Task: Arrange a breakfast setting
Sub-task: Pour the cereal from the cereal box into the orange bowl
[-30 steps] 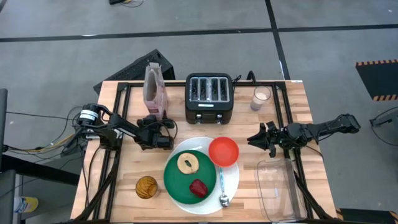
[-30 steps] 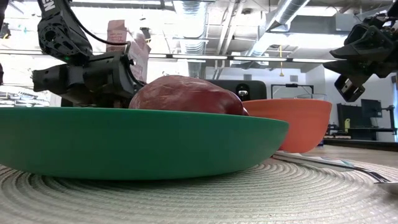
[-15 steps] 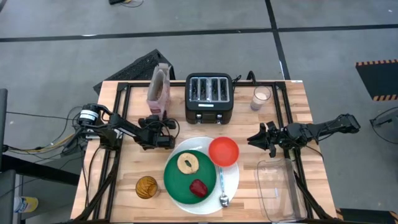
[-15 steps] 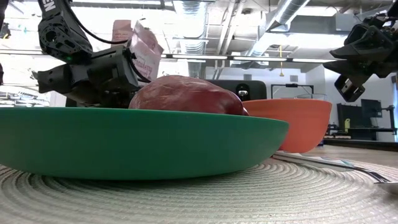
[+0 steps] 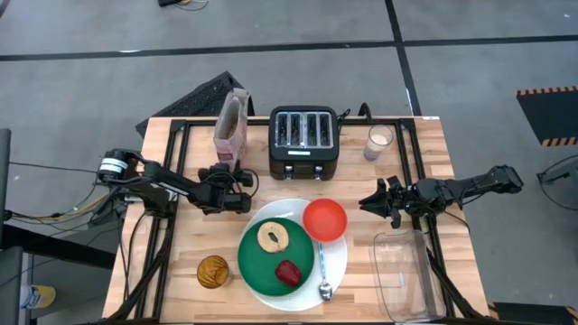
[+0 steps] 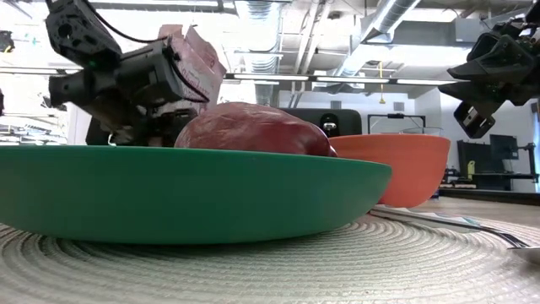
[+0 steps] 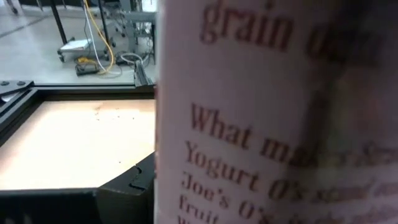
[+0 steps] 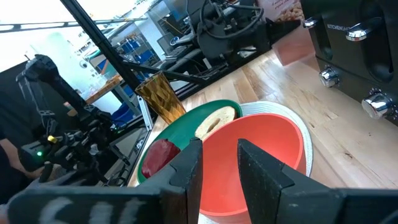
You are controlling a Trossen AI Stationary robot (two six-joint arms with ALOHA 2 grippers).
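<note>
the left gripper [image 5: 237, 181] clamps the tilted cereal box [image 5: 232, 125] low near the table's far edge; it could topple. the right gripper [image 8: 217, 165], slightly parted, holds nothing.

grn plate [image 5: 262, 262] | red-org bowl [image 5: 324, 219] | pink cereal box [image 5: 231, 129] | blk toaster [image 5: 304, 142]
</note>
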